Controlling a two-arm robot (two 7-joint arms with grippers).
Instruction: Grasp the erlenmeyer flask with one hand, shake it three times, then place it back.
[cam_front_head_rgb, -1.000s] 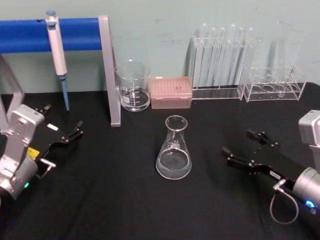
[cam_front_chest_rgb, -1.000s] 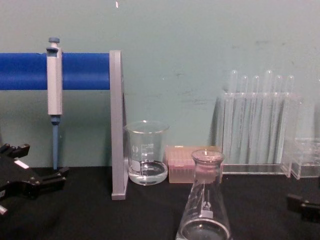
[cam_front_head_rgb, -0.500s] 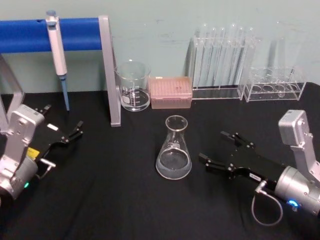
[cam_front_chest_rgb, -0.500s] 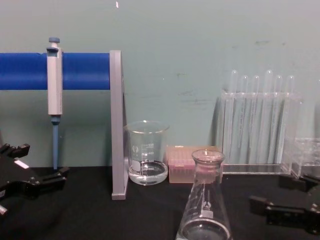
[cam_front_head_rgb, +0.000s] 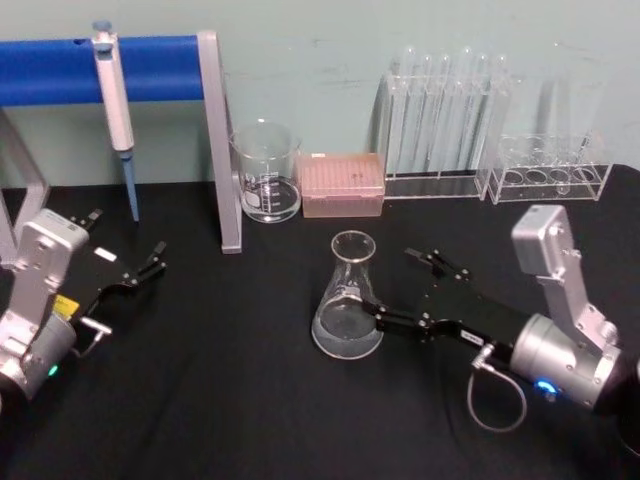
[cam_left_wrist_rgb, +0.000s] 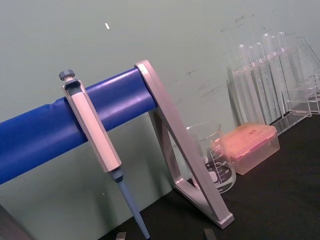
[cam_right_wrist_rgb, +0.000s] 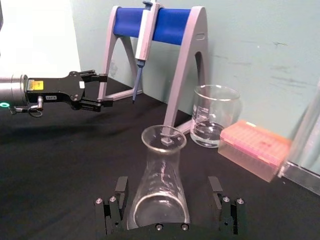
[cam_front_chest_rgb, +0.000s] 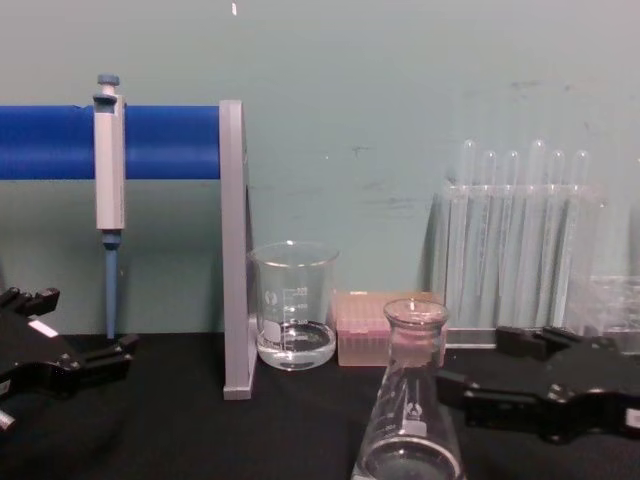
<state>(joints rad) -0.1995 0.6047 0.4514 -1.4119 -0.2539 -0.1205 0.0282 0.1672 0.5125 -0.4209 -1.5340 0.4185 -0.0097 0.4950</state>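
**Q:** Working from near to far, what room do we have for moving?

**A:** The near part of the black table (cam_front_head_rgb: 230, 400) lies bare. So does the strip between the erlenmeyer flask (cam_front_head_rgb: 348, 300) and the left gripper (cam_front_head_rgb: 125, 240), which sits low at the table's left side, its fingers apart and holding nothing. The far edge is lined with labware against the wall.

**Q:** Where do we find the flask, and how do the fingers stand?

**A:** It stands upright at mid-table. The right gripper (cam_front_head_rgb: 392, 284) reaches in from the right with its fingers (cam_right_wrist_rgb: 120, 192) spread wide, one on each side of the flask's upper body. They have not closed on it (the right wrist view shows a clear gap on one side). Whether the other finger touches the glass, we cannot tell.

**Q:** And the counts?

**A:** We count one flask and two grippers. Farther back there is one beaker (cam_front_head_rgb: 266, 175), one pink tip box (cam_front_head_rgb: 342, 185), one pipette (cam_front_head_rgb: 113, 95) hung on one blue-barred stand (cam_front_head_rgb: 215, 140), and two clear racks. The tube rack (cam_front_head_rgb: 440, 183) bears six test tubes (cam_front_head_rgb: 443, 100), and the second rack (cam_front_head_rgb: 550, 182) stands to its right.
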